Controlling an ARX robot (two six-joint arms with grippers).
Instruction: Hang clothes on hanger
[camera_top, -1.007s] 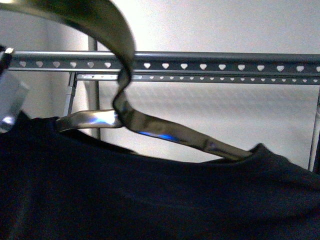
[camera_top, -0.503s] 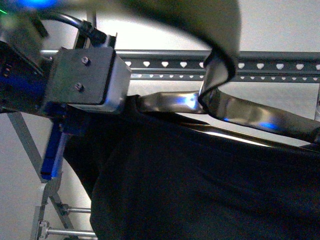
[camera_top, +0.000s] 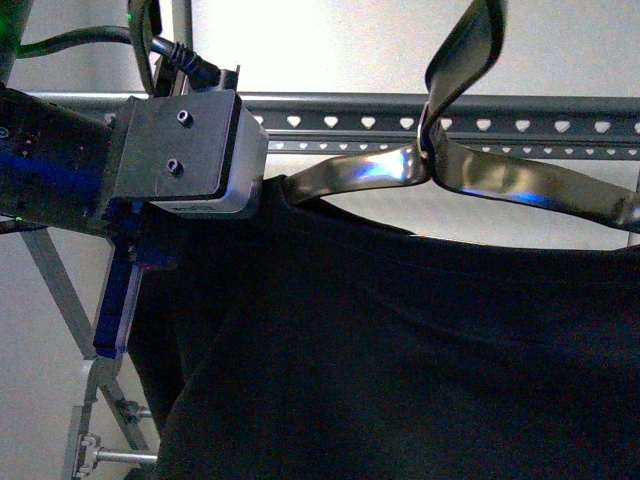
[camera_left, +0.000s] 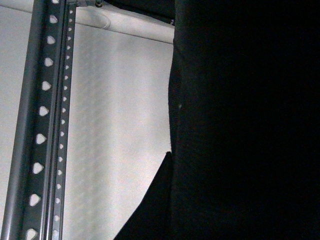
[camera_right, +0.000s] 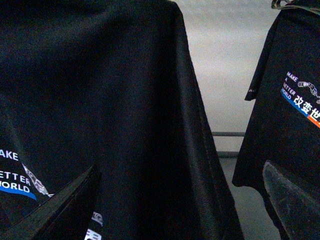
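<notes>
The clothes, a black T-shirt, fill the lower front view, draped on a shiny metal coat hanger whose hook rises at the top right. Behind it runs the hanger, a grey rack, its top rail punched with heart holes; the rail also shows in the left wrist view. My left gripper is shut on the shirt's left edge; black cloth hides its jaws in the left wrist view. My right gripper is open, with the shirt and its white-and-blue print hanging close before it.
A second black T-shirt with a printed chest hangs beside the first in the right wrist view. The rack's slanted leg and thin crossbars stand at the lower left of the front view. A pale wall lies behind.
My left arm has come into the front view from the left. The shirt and its coat hanger have shifted right, and the hook now stands up in front of the heart-hole rail.
</notes>
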